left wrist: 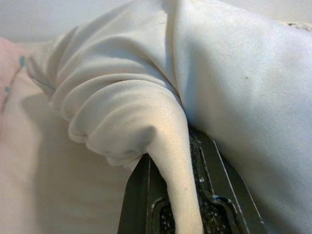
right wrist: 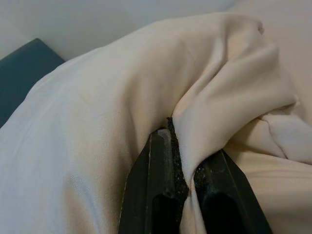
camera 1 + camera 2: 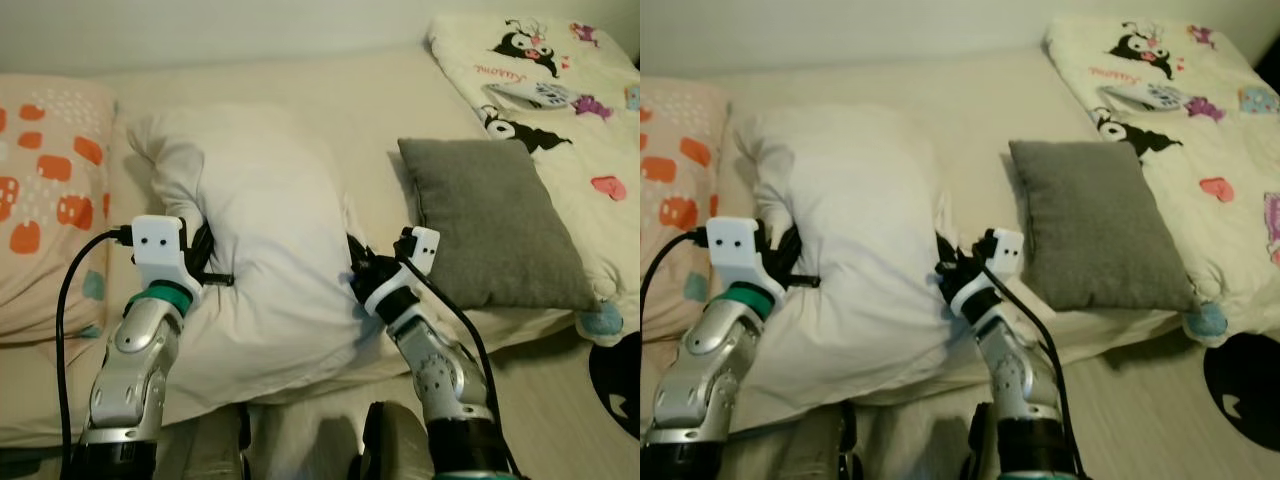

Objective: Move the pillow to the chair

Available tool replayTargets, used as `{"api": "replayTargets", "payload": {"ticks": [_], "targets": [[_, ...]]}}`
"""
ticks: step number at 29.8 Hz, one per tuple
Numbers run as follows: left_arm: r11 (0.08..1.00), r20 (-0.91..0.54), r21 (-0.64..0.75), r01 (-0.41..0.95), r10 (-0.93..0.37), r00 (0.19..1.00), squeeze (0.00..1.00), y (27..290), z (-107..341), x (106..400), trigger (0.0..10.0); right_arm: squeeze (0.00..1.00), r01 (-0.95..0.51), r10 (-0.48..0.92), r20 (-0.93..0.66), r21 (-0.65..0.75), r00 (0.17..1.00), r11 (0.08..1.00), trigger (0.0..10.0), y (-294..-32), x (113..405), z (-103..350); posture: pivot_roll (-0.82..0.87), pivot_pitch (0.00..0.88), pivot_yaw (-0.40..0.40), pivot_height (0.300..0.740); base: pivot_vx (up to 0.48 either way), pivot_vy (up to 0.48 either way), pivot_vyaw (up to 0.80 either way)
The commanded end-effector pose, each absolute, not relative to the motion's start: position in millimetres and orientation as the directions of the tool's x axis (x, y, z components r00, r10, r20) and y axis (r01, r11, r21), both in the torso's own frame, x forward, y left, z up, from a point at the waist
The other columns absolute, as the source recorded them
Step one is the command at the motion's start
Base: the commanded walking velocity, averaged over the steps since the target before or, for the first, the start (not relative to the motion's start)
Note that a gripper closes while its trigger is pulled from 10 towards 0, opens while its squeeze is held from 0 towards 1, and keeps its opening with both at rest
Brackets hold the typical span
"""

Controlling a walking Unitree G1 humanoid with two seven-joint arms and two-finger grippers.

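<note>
Both grippers pinch folds of the white pillow (image 3: 260, 250): the left gripper (image 3: 205, 262) on its left side, the right gripper (image 3: 357, 272) on its right. Wrist views show fabric clamped between the fingers (image 2: 165, 185). The pillow is held up over the bed (image 3: 330, 90), near its front edge, beside a grey cushion (image 3: 490, 220).

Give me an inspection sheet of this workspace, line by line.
Surface: cream bed.
Job's things: white pillow held up over the bed, bunched at both sides; chair: nothing seen.
Clutter: grey cushion, orange-patterned pillow, cartoon blanket.
Grippers: left gripper and right gripper each shut on a fold of the pillow.
Cables: black cable by the left arm, another along the right.
Surroundings: pale wall behind the bed.
</note>
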State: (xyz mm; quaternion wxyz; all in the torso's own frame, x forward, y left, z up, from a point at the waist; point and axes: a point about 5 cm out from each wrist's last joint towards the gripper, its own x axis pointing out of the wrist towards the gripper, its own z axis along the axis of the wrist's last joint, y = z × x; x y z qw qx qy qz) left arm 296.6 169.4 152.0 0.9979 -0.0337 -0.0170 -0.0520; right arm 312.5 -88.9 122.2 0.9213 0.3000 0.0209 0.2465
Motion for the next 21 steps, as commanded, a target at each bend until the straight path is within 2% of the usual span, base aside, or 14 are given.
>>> {"api": "replayTargets", "payload": {"ticks": [1, 10, 14, 18, 21], "targets": [[0.992, 0.078, -0.018, 0.129, -0.127, 0.989, 0.00, 162, 163, 294, 10.0, 0.00, -0.480, 0.526, 0.132, 0.633, 0.840, 0.608, 10.0, -51, 298, 116, 0.21, 0.040, 0.051, 0.676, 0.000, 0.000, 0.00], [0.989, 0.083, 0.051, 0.138, -0.142, 0.986, 0.00, 155, 175, 292, 10.0, 0.00, -0.510, 0.541, 0.145, 0.594, 0.829, 0.622, 10.0, -54, 300, 117, 0.27, 0.029, 0.080, 0.711, 0.000, 0.000, 0.00], [0.993, 0.105, 0.006, 0.121, -0.121, 0.987, 0.00, 160, 178, 293, 10.0, 0.00, -0.510, 0.534, 0.153, 0.593, 0.832, 0.623, 10.0, -54, 301, 121, 0.21, 0.030, 0.052, 0.721, 0.000, 0.000, 0.00], [0.995, 0.078, -0.091, 0.027, -0.020, 0.997, 0.00, 170, 151, 295, 10.0, 0.00, -0.465, 0.491, 0.143, 0.617, 0.859, 0.635, 10.0, -59, 304, 121, 0.15, 0.027, 0.042, 0.736, 0.000, 0.000, 0.00], [0.993, 0.077, -0.118, 0.015, -0.006, 0.997, 0.00, 169, 147, 295, 10.0, 0.00, -0.456, 0.478, 0.144, 0.621, 0.866, 0.638, 10.0, -62, 305, 122, 0.14, 0.033, 0.029, 0.740, 0.000, 0.000, 0.00]]}}
